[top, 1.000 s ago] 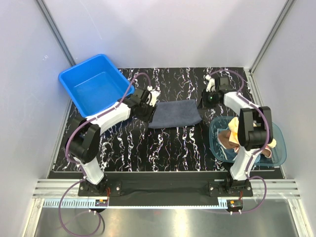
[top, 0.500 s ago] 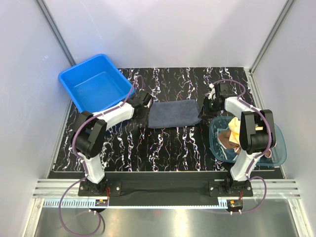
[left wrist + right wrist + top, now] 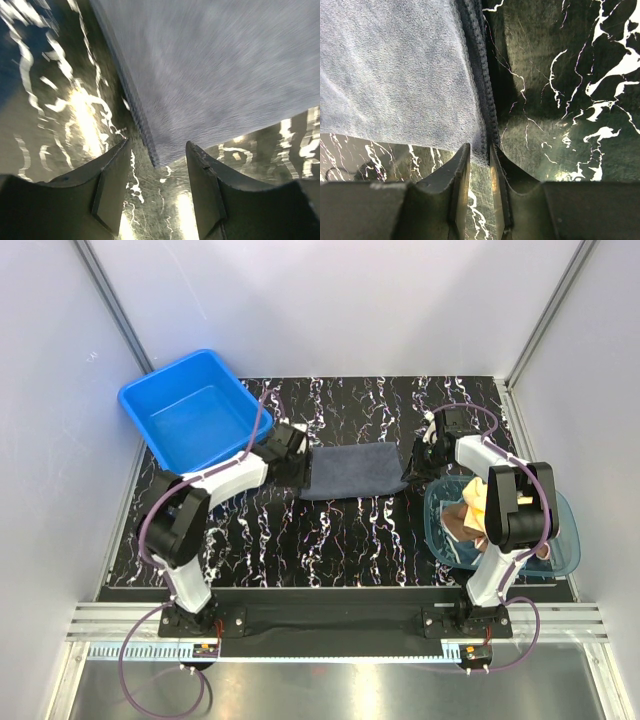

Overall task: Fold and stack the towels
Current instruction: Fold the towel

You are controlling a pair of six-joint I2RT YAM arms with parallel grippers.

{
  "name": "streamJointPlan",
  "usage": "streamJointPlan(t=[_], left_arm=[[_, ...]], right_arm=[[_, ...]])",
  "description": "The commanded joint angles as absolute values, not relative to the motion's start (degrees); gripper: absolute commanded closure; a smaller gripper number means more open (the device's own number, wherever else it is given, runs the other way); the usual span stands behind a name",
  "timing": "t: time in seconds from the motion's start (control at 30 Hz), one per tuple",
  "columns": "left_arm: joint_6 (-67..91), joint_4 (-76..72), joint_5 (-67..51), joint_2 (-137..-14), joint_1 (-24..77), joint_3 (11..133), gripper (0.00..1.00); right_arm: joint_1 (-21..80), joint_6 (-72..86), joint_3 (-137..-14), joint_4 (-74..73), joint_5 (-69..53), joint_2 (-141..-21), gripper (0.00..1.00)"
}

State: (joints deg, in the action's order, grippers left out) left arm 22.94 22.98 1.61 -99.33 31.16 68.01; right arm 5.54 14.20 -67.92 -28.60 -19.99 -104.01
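A dark navy-grey towel [image 3: 355,470] lies flat in the middle of the black marbled table. My left gripper [image 3: 301,462] is at the towel's left edge. In the left wrist view the gripper [image 3: 159,150] is open, with the towel's [image 3: 210,65] near corner just between the fingertips. My right gripper [image 3: 413,464] is at the towel's right edge. In the right wrist view the gripper [image 3: 480,147] is slightly open, with the hemmed corner of the towel [image 3: 395,65] between the fingertips. A brown towel [image 3: 462,521] and a yellow towel [image 3: 478,494] lie crumpled in the bowl.
A blue plastic tub [image 3: 190,410] stands at the back left, close to my left arm. A translucent teal bowl [image 3: 566,508] sits at the right, beside my right arm. Grey walls enclose the table on three sides.
My right gripper has come forward from the back of the table to the towel's right corner. My left gripper has shifted slightly along the towel's left edge.
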Motion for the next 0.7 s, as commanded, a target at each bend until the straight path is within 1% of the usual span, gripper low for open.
streamJointPlan(t=[0.0, 0.03, 0.1, 0.13, 0.17, 0.3, 0.37, 0.4, 0.47, 0.5, 0.53, 0.6, 0.63, 0.67], left_arm=[[24.9, 20.0, -0.9, -102.1, 31.4, 66.6, 0.48], [24.7, 20.1, -0.4, -103.0, 31.4, 66.6, 0.48], [24.7, 21.3, -0.1, -103.5, 31.3, 66.4, 0.56], [24.5, 21.6, 1.6, -103.8, 31.4, 66.4, 0.61], [24.3, 21.8, 1.8, -103.9, 31.3, 66.2, 0.73], [24.0, 23.8, 4.8, -103.5, 31.3, 65.9, 0.94], [23.8, 25.0, 6.1, -103.1, 31.3, 66.2, 0.99], [23.7, 25.8, 6.3, -102.9, 31.3, 66.4, 1.00], [23.6, 26.7, 5.6, -102.7, 31.3, 67.6, 0.95], [24.3, 27.7, 5.9, -102.9, 31.3, 68.4, 0.88], [24.9, 30.7, 8.2, -103.1, 31.3, 69.2, 0.74], [25.9, 34.5, 10.4, -102.2, 31.3, 71.7, 0.65], [26.2, 35.3, 12.7, -101.6, 31.3, 72.6, 0.55], [26.1, 35.7, 13.3, -100.7, 31.2, 73.5, 0.53]], right_arm=[[6.0, 15.2, -69.4, -28.8, -20.1, -103.1, 0.71], [5.9, 15.3, -69.2, -28.7, -20.1, -103.1, 0.70], [6.0, 15.2, -69.0, -29.1, -20.1, -103.2, 0.71], [6.0, 15.2, -68.8, -29.4, -20.0, -103.2, 0.70], [5.9, 15.3, -68.6, -29.6, -19.8, -103.1, 0.70], [5.9, 15.9, -67.6, -30.4, -18.8, -102.3, 0.72], [5.9, 16.1, -67.6, -31.3, -18.4, -101.5, 0.72], [5.9, 16.2, -68.2, -31.6, -17.7, -101.2, 0.72], [6.0, 16.3, -69.3, -32.7, -17.4, -100.1, 0.73], [5.9, 16.3, -70.7, -33.0, -17.6, -99.9, 0.73], [5.9, 16.3, -71.6, -33.4, -17.9, -99.8, 0.73], [6.0, 16.3, -74.9, -33.7, -19.9, -100.5, 0.73], [6.0, 16.2, -75.9, -33.4, -20.9, -101.6, 0.73], [6.0, 16.0, -77.0, -33.3, -22.0, -102.3, 0.73]])
